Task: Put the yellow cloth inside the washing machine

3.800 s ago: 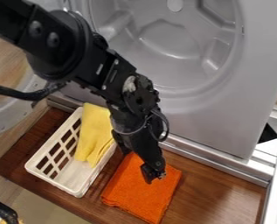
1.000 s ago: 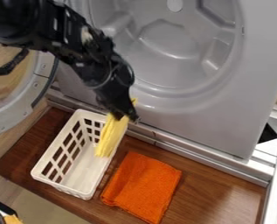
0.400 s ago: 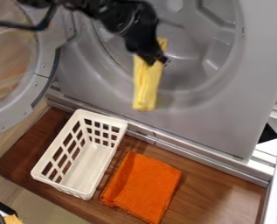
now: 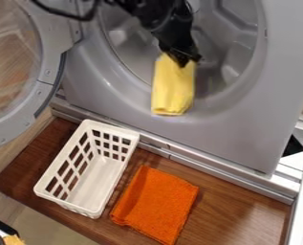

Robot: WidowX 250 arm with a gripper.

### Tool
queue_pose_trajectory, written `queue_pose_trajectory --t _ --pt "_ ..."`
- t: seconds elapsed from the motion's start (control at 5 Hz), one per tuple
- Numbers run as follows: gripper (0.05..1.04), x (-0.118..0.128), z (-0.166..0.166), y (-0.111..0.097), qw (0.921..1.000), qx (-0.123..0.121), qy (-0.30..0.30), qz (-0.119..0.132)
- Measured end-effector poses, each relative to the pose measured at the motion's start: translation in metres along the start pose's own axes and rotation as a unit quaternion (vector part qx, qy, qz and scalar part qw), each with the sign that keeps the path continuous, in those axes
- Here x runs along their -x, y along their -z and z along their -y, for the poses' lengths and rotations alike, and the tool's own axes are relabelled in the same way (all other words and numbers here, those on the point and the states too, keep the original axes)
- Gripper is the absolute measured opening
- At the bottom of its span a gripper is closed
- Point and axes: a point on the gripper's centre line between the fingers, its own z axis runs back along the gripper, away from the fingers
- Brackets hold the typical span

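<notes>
While its jaws are pinching the yellow cloth (image 4: 173, 91), the gripper (image 4: 182, 60) is hovering at the washing machine's (image 4: 230, 124) opening.

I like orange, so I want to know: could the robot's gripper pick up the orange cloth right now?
Probably not right now, because the gripper is holding the yellow cloth. Nothing lies on top of the orange cloth, though, so an empty gripper could likely get it.

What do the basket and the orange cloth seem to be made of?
The basket looks like white moulded plastic, slightly glossy: thin, even walls with regular square-cut openings. The orange cloth seems a soft, matt textile, perhaps microfibre or terry, given its fuzzy surface and rounded folds.
</notes>
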Motion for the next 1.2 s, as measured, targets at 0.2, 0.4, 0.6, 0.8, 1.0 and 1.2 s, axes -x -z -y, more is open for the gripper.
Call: queue_pose_trajectory --t 0.2,0.4,0.6,0.8,1.0,1.2 --pt "0.055 -0.001 -0.009 0.018 1.0 0.003 -0.007 0.0" --pt "0.074 -0.001 -0.015 0.033 0.9999 0.005 -0.002 -0.01" --pt "0.222 0.001 -0.014 0.035 0.9997 0.012 -0.006 -0.021" --pt "0.479 0.006 -0.008 0.038 0.9995 0.015 -0.016 -0.023" --pt "0.783 0.007 -0.001 0.034 0.9994 0.021 -0.013 -0.025" --pt "1.0 0.003 0.003 0.023 0.9995 0.023 -0.012 -0.017"
